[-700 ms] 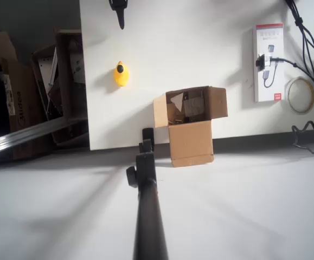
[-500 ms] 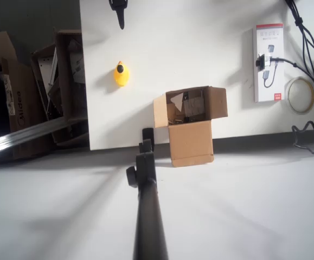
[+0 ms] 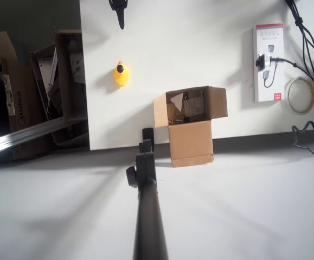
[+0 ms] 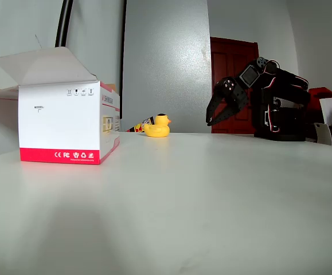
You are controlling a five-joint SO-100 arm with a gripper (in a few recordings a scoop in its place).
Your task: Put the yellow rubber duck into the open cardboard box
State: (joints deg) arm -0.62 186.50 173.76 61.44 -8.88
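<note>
Yellow rubber duck (image 3: 121, 74) sits upright on the white surface (image 3: 200, 43), well apart from the tool (image 3: 119, 13) and touching nothing. In the overhead view the tool's dark tip shows at the top edge, with the duck straight below it in the picture. The open cardboard box (image 3: 189, 125) stands farther from the tool than the duck does, lower and to the right in that view, at the surface's near edge, flaps up.

In the fixed view the tool (image 4: 216, 113) hangs above the surface, pointing down, to the right of the duck (image 4: 157, 126); its fingers are shut and hold nothing. A white-and-red package (image 4: 68, 121) stands at the left, far from the tool.
</note>
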